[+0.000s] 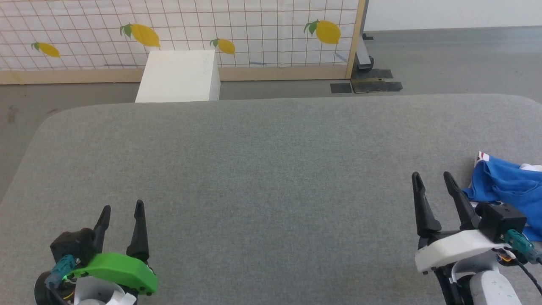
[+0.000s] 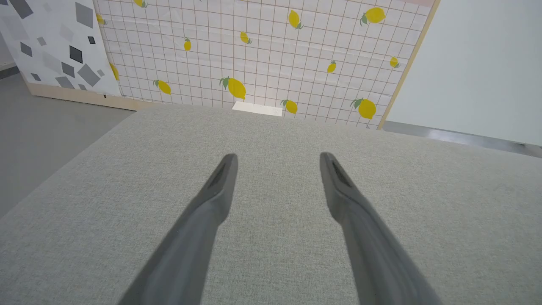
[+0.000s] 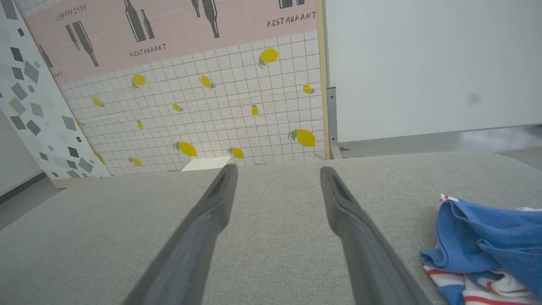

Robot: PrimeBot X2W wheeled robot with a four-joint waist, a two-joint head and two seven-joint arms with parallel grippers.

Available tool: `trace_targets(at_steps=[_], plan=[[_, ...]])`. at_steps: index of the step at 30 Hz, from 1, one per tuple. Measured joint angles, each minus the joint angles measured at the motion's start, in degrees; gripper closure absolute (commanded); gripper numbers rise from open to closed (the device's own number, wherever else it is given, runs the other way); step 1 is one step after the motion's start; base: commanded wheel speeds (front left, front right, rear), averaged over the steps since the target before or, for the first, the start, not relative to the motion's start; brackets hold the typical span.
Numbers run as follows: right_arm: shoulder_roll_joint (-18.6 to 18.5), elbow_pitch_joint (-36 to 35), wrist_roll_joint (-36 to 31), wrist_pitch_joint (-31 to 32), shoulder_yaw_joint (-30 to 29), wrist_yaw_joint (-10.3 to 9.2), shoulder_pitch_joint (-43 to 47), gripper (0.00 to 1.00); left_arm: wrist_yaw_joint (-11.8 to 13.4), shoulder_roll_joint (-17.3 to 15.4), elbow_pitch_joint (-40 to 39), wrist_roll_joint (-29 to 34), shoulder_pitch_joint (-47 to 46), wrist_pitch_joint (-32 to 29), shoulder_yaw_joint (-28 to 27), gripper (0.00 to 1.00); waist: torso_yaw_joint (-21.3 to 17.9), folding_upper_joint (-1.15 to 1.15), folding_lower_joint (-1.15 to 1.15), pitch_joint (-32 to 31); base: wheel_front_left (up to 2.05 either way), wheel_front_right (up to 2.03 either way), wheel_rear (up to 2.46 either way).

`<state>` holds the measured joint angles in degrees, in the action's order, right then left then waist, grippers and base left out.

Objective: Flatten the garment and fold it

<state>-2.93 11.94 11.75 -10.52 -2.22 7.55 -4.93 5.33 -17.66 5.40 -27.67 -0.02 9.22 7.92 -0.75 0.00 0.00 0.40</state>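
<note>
The garment (image 1: 510,186) lies crumpled at the right edge of the grey padded table (image 1: 262,169), royal blue with bits of white and red trim; it runs out of the head view. In the right wrist view the garment (image 3: 487,241) sits at the lower right, bunched, with red-and-white stripes below the blue. My right gripper (image 1: 432,180) stands open just left of it, not touching, and its fingers (image 3: 211,216) have bare table between them. My left gripper (image 1: 123,207) is open at the lower left, far from the garment, with nothing between its fingers (image 2: 211,199).
A white box (image 1: 180,76) stands on the floor past the table's far edge. Behind it runs a lemon-patterned panel (image 1: 178,29) with a wooden frame. Grey floor (image 1: 444,59) lies to the far right. The table's corners are rounded.
</note>
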Motion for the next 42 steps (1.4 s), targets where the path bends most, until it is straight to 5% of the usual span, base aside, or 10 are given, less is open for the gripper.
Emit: trace_targets(at_steps=[10,11,42], plan=[[0.0,0.0,0.4,0.0,0.0,0.0,0.0,0.0,-0.1,-0.1,0.3,-0.2,0.0,-0.1,0.2,0.0,-0.3,0.0,0.0,0.3,0.0,0.0,0.0],[0.0,0.0,0.3,0.0,0.0,0.01,0.0,1.0,-0.1,-0.1,0.3,-0.1,0.0,-0.1,0.2,1.0,-0.3,0.0,0.0,0.3,0.0,0.0,0.0],[0.0,-2.3,-1.8,2.2,0.3,0.01,0.3,1.0,-0.8,3.0,-0.7,5.2,0.0,-2.1,-1.4,1.0,-0.3,0.0,-0.01,0.4,0.0,0.0,0.0]])
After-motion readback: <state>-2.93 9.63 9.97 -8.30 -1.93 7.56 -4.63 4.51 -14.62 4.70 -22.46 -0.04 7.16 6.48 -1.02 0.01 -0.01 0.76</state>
